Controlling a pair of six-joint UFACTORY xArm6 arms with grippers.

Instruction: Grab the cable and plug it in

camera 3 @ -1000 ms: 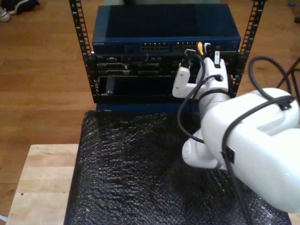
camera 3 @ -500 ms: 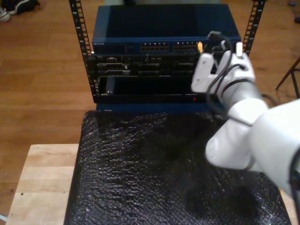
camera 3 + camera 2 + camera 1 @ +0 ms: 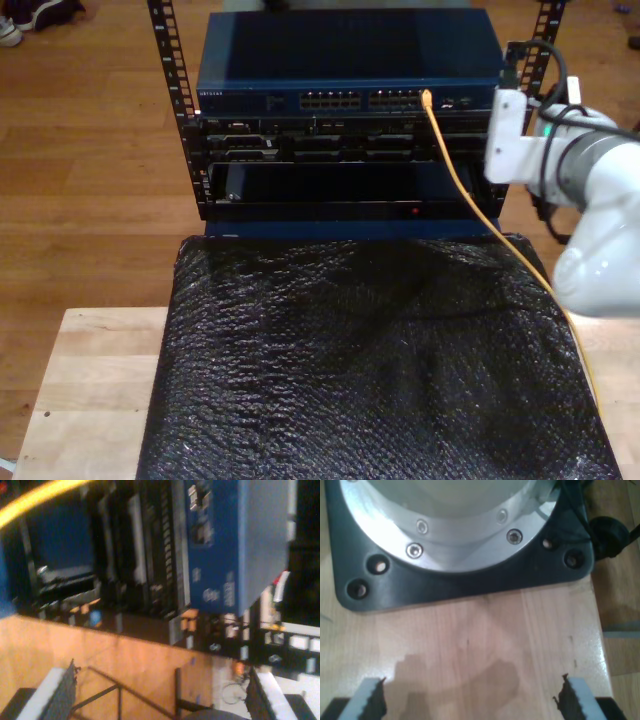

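My first gripper (image 3: 469,700) has its two toothed fingers (image 3: 370,698) spread wide with nothing between them. They hang over a pale wooden tabletop (image 3: 485,640), and just past them sits a black base plate (image 3: 465,582) carrying a round silver flange (image 3: 455,525) with bolts.

My second gripper (image 3: 165,700) is also wide open and holds nothing. Beyond its fingers (image 3: 55,695) the second wrist view is blurred: it shows the wooden floor (image 3: 60,645), the blue switch (image 3: 235,545) and the black rack units beside it, and a yellow streak of the cable (image 3: 35,497).

In the exterior view a white arm (image 3: 590,200) reaches in from the exterior view's right, with its end beside the rack's upright post (image 3: 535,60); it is apart from the cable.

The cable (image 3: 470,195) is plugged into a port toward the exterior view's right end of the blue switch's (image 3: 350,60) front row. From there it drops in front of the black units (image 3: 320,140) below, crosses onto the black bubble-wrap mat (image 3: 350,360) and runs along the mat's edge at the exterior view's right toward the bottom. The mat covers a wooden table (image 3: 90,390).
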